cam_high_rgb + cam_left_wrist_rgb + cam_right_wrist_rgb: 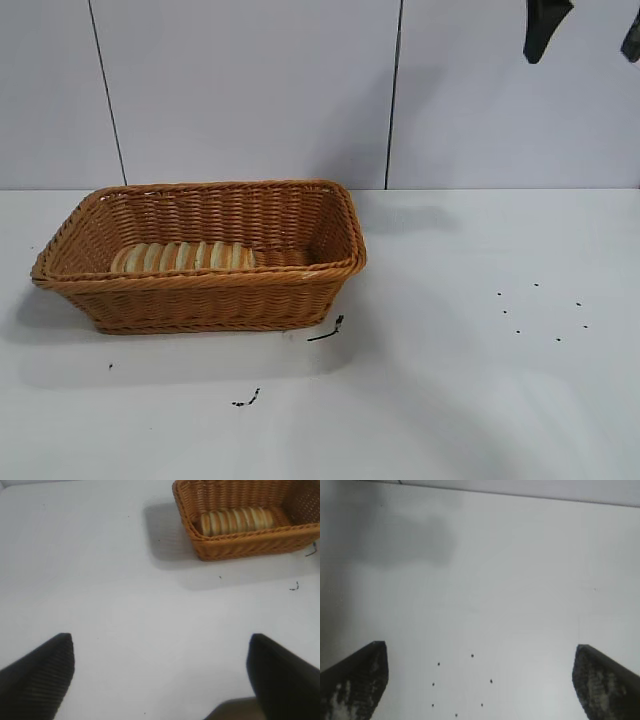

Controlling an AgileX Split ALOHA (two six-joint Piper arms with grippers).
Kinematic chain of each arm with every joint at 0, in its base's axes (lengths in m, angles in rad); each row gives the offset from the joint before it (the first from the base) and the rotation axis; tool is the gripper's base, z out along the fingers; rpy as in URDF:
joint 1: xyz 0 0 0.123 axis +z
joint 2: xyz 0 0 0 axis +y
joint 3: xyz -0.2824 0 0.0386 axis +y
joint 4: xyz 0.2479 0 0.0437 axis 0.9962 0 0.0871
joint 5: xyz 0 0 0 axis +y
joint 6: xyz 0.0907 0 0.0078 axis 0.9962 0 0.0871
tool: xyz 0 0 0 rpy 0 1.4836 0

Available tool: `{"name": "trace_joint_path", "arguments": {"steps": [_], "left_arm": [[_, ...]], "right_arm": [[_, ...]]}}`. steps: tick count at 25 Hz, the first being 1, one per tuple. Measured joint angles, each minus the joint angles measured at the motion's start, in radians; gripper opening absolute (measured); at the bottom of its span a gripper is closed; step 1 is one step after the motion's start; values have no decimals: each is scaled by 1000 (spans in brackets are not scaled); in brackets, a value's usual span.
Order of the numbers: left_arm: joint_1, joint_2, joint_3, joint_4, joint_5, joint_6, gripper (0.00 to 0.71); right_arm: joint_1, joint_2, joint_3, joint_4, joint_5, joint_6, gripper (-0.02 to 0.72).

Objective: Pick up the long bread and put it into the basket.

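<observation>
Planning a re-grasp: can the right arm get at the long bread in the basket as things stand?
Probably yes: right gripper hangs open, high, empty; the long bread lies uncovered in the open-topped basket.

Table (480,420) beneath my fingers: flat, white, matte, running back to a pale panelled wall (250,90) with dark vertical seams.

Item one: the basket (200,300), orange-brown wicker, rectangular, flared sides, braided rim, standing upright on the table's left half in the exterior view.

Item two: a short black scrap (327,331) touching or just beside the basket's near right corner.

Item three: a second black scrap (247,400), nearer the front.

Item four: a loose ring of small black dots (540,312) on the right half, well apart from the basket.
</observation>
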Motion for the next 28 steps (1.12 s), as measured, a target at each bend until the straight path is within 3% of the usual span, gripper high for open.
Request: {"name": "trace_joint_path", "arguments": {"steps": [9, 14, 20, 28], "left_arm": [[0, 0, 0, 0, 0, 0, 696], [0, 0, 0, 0, 0, 0, 696], [0, 0, 0, 0, 0, 0, 696], [0, 0, 0, 0, 0, 0, 696]], "right_arm": [[0, -514, 598, 4, -7, -2, 693], [0, -823, 859, 4, -87, -12, 693], [0, -1221, 973, 12, -163, -13, 693], [0, -1512, 981, 21, -179, -19, 693]]}}
